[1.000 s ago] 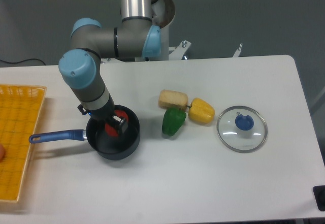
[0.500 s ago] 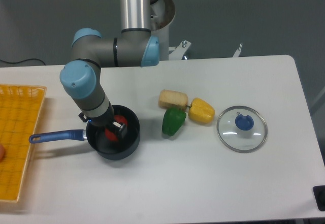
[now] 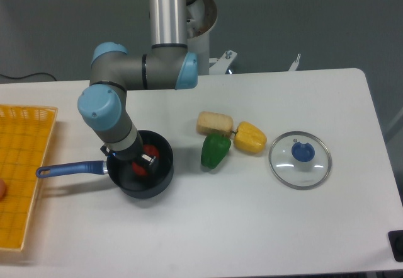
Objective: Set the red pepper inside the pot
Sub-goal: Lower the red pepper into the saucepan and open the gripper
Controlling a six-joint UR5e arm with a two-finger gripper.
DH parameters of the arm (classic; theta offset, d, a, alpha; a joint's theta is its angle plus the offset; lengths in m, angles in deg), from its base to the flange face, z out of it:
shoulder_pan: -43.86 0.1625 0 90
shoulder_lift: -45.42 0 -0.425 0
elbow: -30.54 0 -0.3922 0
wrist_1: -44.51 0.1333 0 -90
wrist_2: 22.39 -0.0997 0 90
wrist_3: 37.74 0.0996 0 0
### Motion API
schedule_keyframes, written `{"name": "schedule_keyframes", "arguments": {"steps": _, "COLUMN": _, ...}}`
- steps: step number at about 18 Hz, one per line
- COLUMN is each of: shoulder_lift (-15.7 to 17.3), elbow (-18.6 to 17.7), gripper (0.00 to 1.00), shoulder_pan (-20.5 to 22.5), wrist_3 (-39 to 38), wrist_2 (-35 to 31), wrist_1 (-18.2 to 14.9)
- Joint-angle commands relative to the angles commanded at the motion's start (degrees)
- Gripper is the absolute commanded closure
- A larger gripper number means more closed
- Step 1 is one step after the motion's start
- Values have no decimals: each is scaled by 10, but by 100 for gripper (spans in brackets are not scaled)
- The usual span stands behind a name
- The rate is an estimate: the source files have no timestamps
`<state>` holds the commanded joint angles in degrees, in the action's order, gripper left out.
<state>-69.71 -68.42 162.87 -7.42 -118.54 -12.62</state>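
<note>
The pot point(image 3: 140, 169), dark with a long blue handle, sits at the table's left centre. My gripper point(image 3: 143, 161) reaches down into it from the upper left. The red pepper point(image 3: 150, 151) shows as red patches on either side of the fingers, low inside the pot's rim. The jaws appear shut on the red pepper, though the wrist hides much of them. Whether the pepper rests on the pot's bottom cannot be seen.
A green pepper point(image 3: 215, 151), a yellow pepper point(image 3: 250, 137) and a beige sponge-like block point(image 3: 215, 123) lie together right of the pot. A glass lid with a blue knob point(image 3: 300, 159) lies further right. A yellow basket point(image 3: 19, 171) stands at the left edge.
The arm's wrist and elbow have shifted down and slightly right. The red pepper has shifted slightly lower in the pot together with the fingers.
</note>
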Motion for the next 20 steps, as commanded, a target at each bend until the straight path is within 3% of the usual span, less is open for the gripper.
{"name": "schedule_keyframes", "arguments": {"steps": 9, "shoulder_lift": -10, "elbow": -1, "gripper": 91, "shoulder_pan": 0, "wrist_3": -2, "wrist_2": -2, "wrist_1": 2}}
{"name": "schedule_keyframes", "arguments": {"steps": 14, "shoulder_lift": -10, "elbow": -1, "gripper": 63, "shoulder_pan": 0, "wrist_3": 0, "wrist_2": -2, "wrist_1": 2}}
{"name": "schedule_keyframes", "arguments": {"steps": 20, "shoulder_lift": -14, "elbow": -2, "gripper": 51, "shoulder_pan": 0, "wrist_3": -1, "wrist_2": -15, "wrist_1": 2}}
